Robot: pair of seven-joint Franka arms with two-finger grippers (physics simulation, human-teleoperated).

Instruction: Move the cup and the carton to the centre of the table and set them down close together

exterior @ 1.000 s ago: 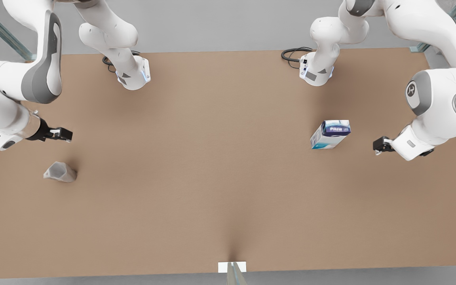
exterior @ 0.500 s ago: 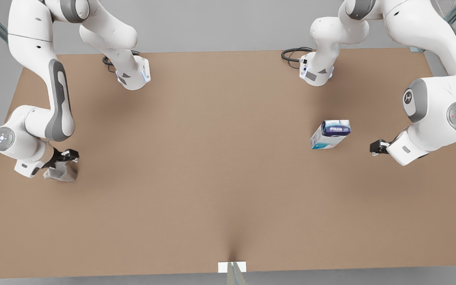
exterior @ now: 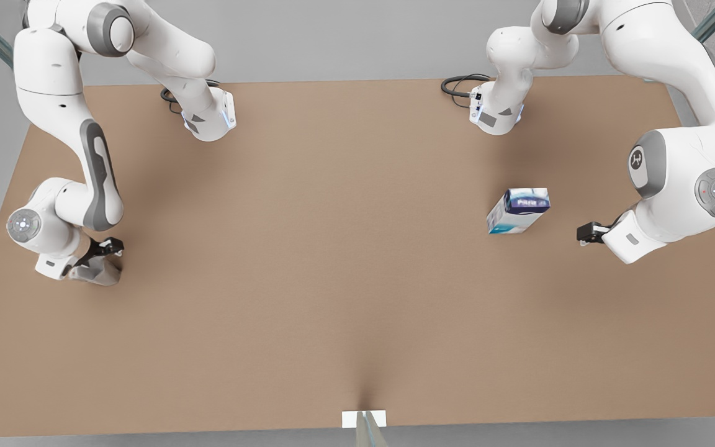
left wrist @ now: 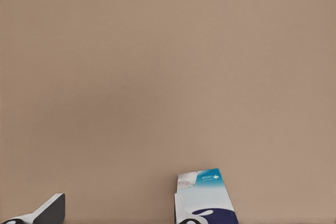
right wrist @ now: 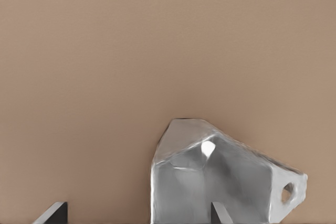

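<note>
- The cup (exterior: 98, 272) lies near the table's (exterior: 332, 279) edge on the front view's left, far from the centre, and the right gripper (exterior: 104, 253) is down at it, dark fingers over its upper part.
- In the same front view, the carton (exterior: 517, 211) stands on the front view's right half of the table, tilted relative to the table's edges, with its dark blue top panel facing the camera and teal marks low on its side.
- The left gripper (exterior: 586, 233) hovers just beside the carton, on the side toward the front view's right edge, with a clear strip of tabletop between them; from here I cannot tell how far its fingers are spread.
- The cup and the carton are well apart, on opposite sides of the table.
- In the left wrist view, the carton (left wrist: 205, 199) sits ahead of the camera on the bare tabletop (left wrist: 168, 77), white with teal and dark blue marks. One dark fingertip (left wrist: 50, 211) shows well off to one side of it, not touching, so the fingers are spread.
- In the right wrist view, the cup (right wrist: 220, 179) is close up, pale and faceted. One dark fingertip (right wrist: 220, 214) lies in front of its body and the other (right wrist: 52, 213) stands apart on the tabletop (right wrist: 168, 51), so the fingers are spread wide with nothing clamped.
</note>
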